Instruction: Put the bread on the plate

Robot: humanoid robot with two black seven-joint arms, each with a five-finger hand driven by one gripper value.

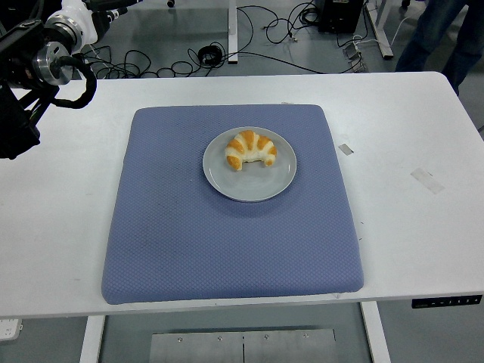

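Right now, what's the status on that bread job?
Left arm pulled up at top-left corner, hand mostly out of frame. Bread sitting on plate, mid blue mat. Nothing in the way.

The black-and-silver left arm (pixel 38 68) at ten o'clock is cut off by the top and left edges; its hand lies mostly out of frame. A person's dark trouser legs (pixel 439 38) at one o'clock are cropped at the top.

bread (pixel 250 149) on plate (pixel 249 186) | plate on mat (pixel 227 242), behind centre | mat on table (pixel 423 227)
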